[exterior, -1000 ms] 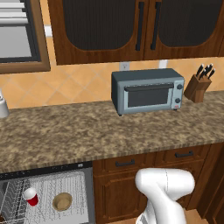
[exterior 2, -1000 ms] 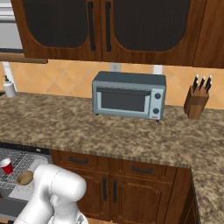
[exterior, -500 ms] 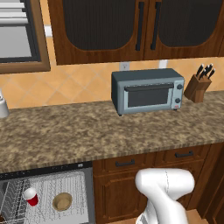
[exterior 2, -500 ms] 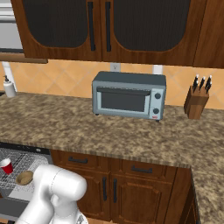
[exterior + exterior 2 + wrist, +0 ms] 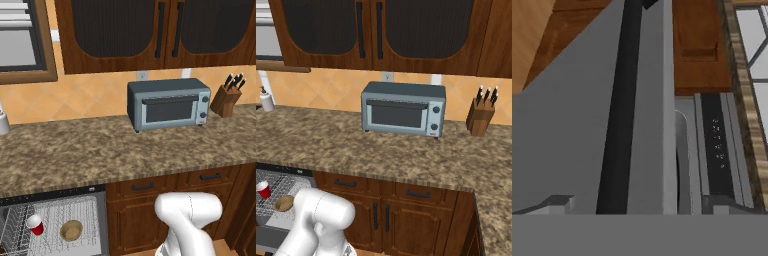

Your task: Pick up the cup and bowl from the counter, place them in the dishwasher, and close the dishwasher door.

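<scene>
No change from a second ago: base and arm static. Gripper (image 5: 634, 202) spread wide, grasping nothing, straddling the dishwasher door (image 5: 572, 150) edge and its dark bar handle (image 5: 617, 125). Cup (image 5: 35, 224) and bowl (image 5: 71, 230) sit in the dishwasher (image 5: 55, 220) rack, 7 o'clock. Beyond, counter (image 5: 100, 150), toaster oven (image 5: 167, 103), and knife block (image 5: 227, 97) at 2 o'clock.

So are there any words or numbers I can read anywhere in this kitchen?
None can be read.
Dishwasher control strip: a column of tiny pale marks, too small and blurred to read.
Toaster oven: a small red mark at its lower right corner, too small to read.
Cup and bowl in the rack: no writing visible.
</scene>
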Robot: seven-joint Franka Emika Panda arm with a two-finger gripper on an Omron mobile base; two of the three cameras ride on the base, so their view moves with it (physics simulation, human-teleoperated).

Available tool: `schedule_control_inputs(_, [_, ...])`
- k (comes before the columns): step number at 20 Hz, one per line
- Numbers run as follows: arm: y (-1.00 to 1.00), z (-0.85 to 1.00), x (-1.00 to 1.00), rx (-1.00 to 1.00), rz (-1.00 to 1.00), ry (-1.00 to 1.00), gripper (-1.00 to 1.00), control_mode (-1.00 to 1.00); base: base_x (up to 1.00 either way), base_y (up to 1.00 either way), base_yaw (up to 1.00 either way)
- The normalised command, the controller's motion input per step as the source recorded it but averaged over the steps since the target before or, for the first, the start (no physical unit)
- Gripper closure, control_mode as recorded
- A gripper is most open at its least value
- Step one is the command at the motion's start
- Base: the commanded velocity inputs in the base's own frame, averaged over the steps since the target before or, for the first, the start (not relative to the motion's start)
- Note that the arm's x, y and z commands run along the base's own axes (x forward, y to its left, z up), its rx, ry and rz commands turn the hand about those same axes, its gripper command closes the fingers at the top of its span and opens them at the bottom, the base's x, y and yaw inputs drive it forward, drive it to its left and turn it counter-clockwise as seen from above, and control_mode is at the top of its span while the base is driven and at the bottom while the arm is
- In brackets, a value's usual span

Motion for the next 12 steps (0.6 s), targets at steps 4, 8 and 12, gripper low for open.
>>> schedule_control_inputs(4, [0.00,-0.96,-0.14,0.05,-0.01,0.00,-1.00,-1.00,0.00,0.00,0.00])
schedule_control_inputs(8, [0.00,-0.78,-0.02,0.03,0.00,0.00,-1.00,-1.00,0.00,0.00,0.00])
schedule_control_inputs(12, [0.00,-0.51,0.31,0.01,0.00,-0.02,-1.00,-1.00,0.00,0.00,0.00])
